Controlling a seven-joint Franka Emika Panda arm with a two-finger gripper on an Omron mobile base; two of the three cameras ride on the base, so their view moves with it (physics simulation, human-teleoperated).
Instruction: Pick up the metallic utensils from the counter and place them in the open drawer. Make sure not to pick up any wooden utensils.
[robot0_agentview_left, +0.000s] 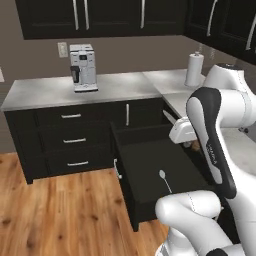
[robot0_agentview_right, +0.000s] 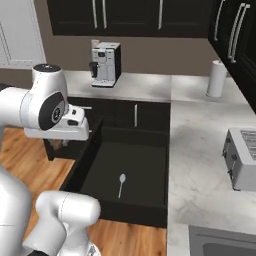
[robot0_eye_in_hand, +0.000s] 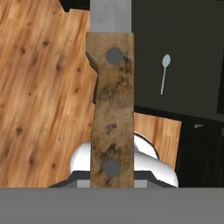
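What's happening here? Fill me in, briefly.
The robot arm is clearing metal utensils into the open black drawer. The spoon already lies on the drawer's floor. The claw grips the knife by its brown handle, held above the wooden floor near the drawer, not yet released.

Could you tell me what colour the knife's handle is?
Mottled brown with two grey rivets, clearest in the hand view: knife handle.

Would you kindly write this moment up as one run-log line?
gripper: shut on knife | spoon: lying in open drawer | knife: held above the floor beside the drawer, not yet placed
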